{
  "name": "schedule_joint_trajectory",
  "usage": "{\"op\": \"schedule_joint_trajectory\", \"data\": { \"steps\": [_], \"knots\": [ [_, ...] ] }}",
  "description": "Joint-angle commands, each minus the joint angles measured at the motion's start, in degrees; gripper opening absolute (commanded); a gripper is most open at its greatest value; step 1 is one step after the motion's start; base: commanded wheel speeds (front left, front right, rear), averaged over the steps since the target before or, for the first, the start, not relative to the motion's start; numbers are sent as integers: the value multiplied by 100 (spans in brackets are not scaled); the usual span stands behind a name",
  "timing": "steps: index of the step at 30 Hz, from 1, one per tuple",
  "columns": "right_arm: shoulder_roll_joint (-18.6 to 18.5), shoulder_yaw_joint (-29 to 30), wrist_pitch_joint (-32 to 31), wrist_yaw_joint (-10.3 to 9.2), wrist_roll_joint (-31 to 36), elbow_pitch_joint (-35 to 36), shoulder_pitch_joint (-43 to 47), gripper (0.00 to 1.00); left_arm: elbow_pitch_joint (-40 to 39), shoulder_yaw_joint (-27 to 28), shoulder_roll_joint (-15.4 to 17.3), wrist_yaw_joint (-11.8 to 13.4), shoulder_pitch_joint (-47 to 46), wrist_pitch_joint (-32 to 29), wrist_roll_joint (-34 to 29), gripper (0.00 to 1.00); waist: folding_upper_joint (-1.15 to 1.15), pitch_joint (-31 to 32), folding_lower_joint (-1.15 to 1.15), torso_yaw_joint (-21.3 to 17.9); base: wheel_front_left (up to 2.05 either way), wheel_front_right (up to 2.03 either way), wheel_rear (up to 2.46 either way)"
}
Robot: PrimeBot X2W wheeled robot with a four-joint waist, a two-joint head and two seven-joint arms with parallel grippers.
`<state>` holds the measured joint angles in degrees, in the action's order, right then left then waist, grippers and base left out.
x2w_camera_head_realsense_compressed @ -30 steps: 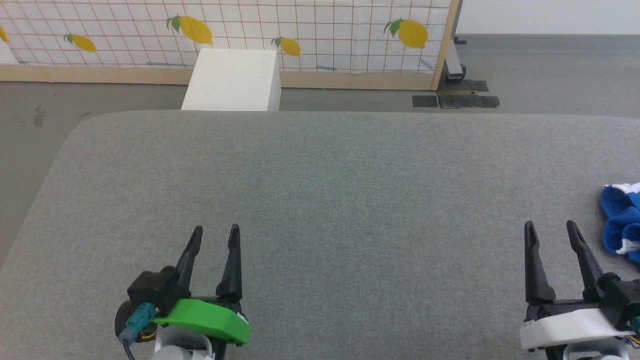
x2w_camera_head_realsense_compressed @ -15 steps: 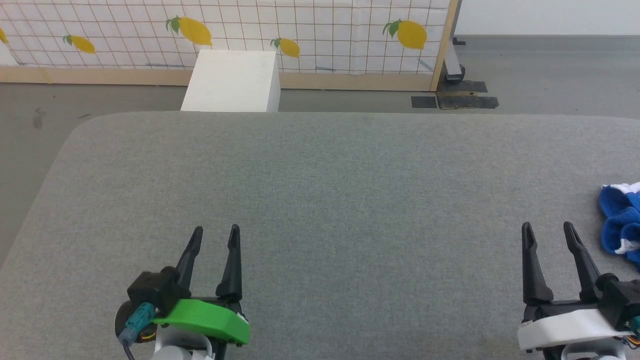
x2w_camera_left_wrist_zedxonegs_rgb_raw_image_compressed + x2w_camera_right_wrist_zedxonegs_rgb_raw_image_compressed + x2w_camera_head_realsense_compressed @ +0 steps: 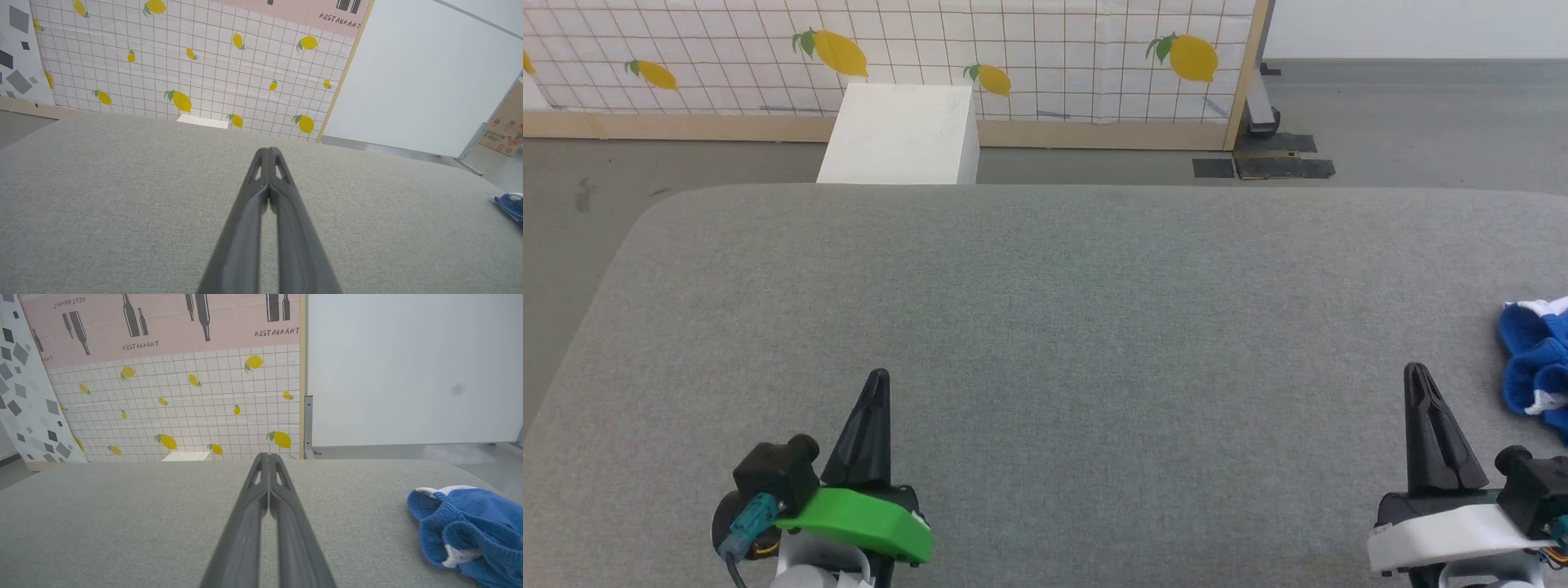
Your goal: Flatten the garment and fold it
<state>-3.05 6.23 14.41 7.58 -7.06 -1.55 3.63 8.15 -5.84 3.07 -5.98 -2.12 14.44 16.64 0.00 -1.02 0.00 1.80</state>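
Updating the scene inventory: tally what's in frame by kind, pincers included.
crumpled bright blue fabric shorts: 1
grey fabric-covered table: 1
white rectangular box: 1
lemon-print gridded wall panel: 1
dark two-fingered pincers, both shut and holding nothing: 2 (left pincer, right pincer)
Total: 6

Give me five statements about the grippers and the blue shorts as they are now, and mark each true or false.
1. The left gripper is shut on nothing. True.
2. The right gripper holds the garment. False: it is shut on nothing; the garment lies apart, to its right.
3. The garment lies bunched near the right edge of the grey padded surface. True.
4. The garment is spread flat mid-surface. False: it is crumpled at the side.
5. A white box stands on the floor beyond the surface. True.
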Motion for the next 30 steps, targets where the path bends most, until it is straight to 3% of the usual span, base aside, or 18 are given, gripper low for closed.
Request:
{"op": "schedule_joint_trajectory", "data": {
  "steps": [1,30],
  "knots": [
    [1,-17,-33,0,26,6,-14,0,-27,19,-1,22,8,-29,-54,0,0,1,0,-2,0,0,0],
    [5,-160,-365,-2,187,41,-96,0,-213,152,-5,158,56,-363,-434,0,0,25,0,-44,0,0,0]
  ]
}}
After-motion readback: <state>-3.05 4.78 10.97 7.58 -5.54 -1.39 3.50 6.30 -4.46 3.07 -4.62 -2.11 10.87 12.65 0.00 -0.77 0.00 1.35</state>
